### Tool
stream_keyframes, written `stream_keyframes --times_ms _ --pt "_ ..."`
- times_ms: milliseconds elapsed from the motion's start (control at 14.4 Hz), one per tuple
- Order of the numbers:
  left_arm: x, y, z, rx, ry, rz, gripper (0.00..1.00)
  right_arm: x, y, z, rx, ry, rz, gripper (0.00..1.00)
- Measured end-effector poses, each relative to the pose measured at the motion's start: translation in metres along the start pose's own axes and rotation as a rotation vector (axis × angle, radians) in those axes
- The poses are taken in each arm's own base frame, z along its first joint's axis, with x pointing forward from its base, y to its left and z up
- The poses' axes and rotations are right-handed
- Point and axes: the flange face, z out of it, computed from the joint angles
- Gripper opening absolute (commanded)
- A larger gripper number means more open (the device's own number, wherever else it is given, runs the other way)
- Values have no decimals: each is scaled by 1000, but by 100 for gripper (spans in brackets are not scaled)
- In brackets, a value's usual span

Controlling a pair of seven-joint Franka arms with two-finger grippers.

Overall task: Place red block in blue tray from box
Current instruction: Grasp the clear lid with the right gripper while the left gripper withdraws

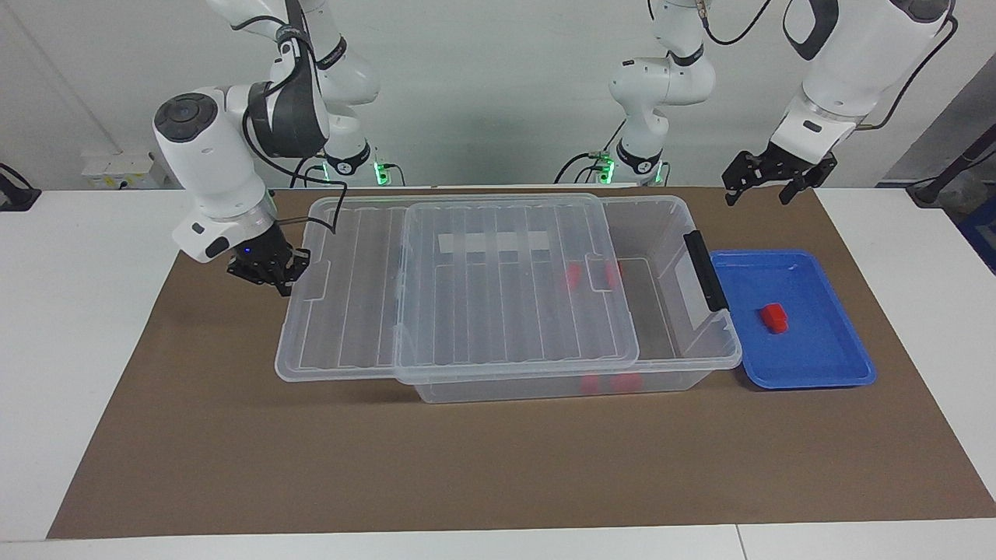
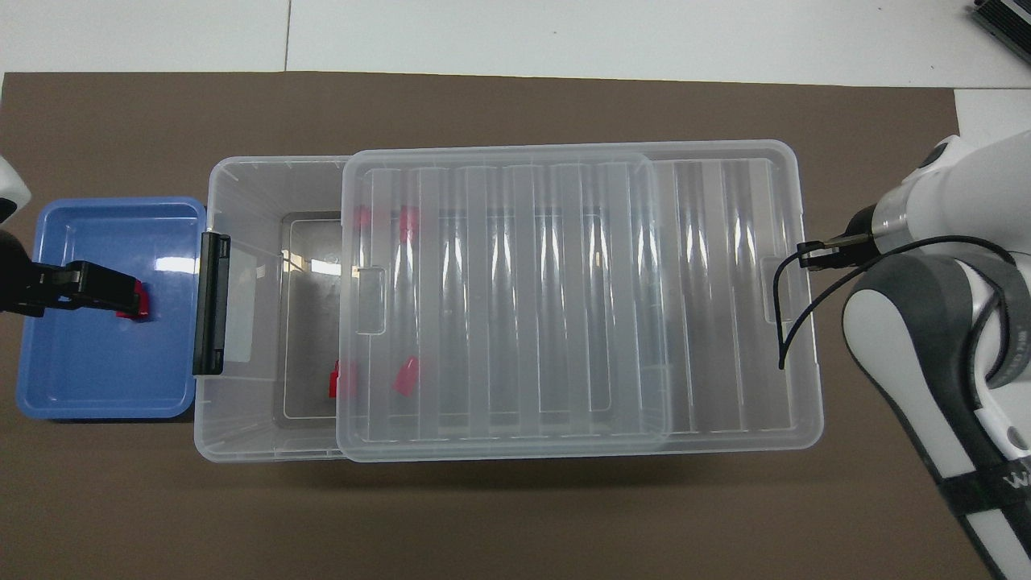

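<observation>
One red block (image 1: pixel 773 317) lies in the blue tray (image 1: pixel 809 373), which stands at the box's handle end. In the overhead view this red block (image 2: pixel 138 304) is half covered by my left gripper (image 2: pixel 121 286). My left gripper (image 1: pixel 766 175) hangs open and empty, high over the tray (image 2: pixel 105 395). The clear box (image 1: pixel 700 362) holds several more red blocks (image 1: pixel 573 274), dim through its ribbed lid (image 1: pixel 467 295). My right gripper (image 1: pixel 268 271) is shut, its tips against the lid's end (image 2: pixel 785 282). The lid overhangs the box (image 2: pixel 242 435) at the right arm's end.
A black handle (image 1: pixel 704 268) sits on the box's end beside the tray. Everything stands on a brown mat (image 1: pixel 467 467) over a white table. The part of the box next to the handle (image 2: pixel 211 302) is uncovered.
</observation>
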Motion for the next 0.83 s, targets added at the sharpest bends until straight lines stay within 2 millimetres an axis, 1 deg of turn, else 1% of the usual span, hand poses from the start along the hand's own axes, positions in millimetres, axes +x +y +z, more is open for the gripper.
stream_keyframes --times_ms 139,833 --pt "-2 -5 -3 -2 4 -10 100 1 -18 0 1 1 -30 0" --pt "-2 -5 -2 -2 -1 -9 100 -3 -94 -4 28 3 -15 0"
